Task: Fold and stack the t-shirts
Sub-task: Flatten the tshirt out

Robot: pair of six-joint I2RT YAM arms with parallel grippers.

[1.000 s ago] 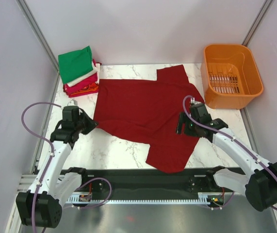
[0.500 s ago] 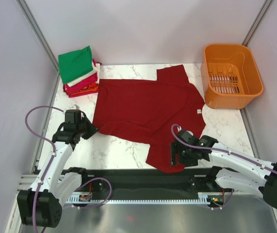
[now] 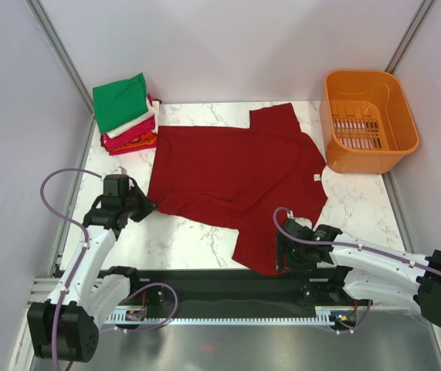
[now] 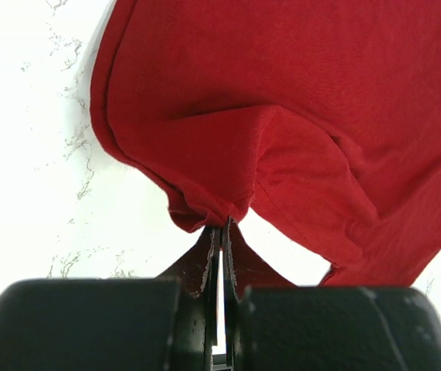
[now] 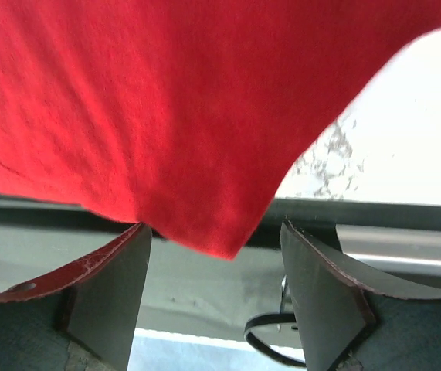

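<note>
From above, the large plain dark red cloth t-shirt lies spread out in the middle of the white marbled counter. One sleeve points to the far edge, and its near corner reaches the counter's near edge. At the far left corner sits the stack of folded cloth t-shirts: green on top, then white, pink-red and orange beneath. It is just beside the red shirt's far left corner; I cannot tell whether they touch. The orange plastic basket with slotted floor stands at the far right, just beside the shirt's right end. The left claw is at the shirt's left near corner. The right claw is low at the shirt's near corner, by the counter's edge.

In the left wrist view, the left claw is clenched on a pinch of the red cloth. Its two dark fingers are pressed nearly together, and the fabric bunches into a raised fold just beyond them. The rest of the shirt runs away to the upper right over the white counter.

In the right wrist view, the right claw is released. Its two fingers stand well apart, and the pointed red corner of the shirt hangs above the gap between them, touching neither as far as I can see. Under that corner runs the dark rail along the counter's near edge.
</note>
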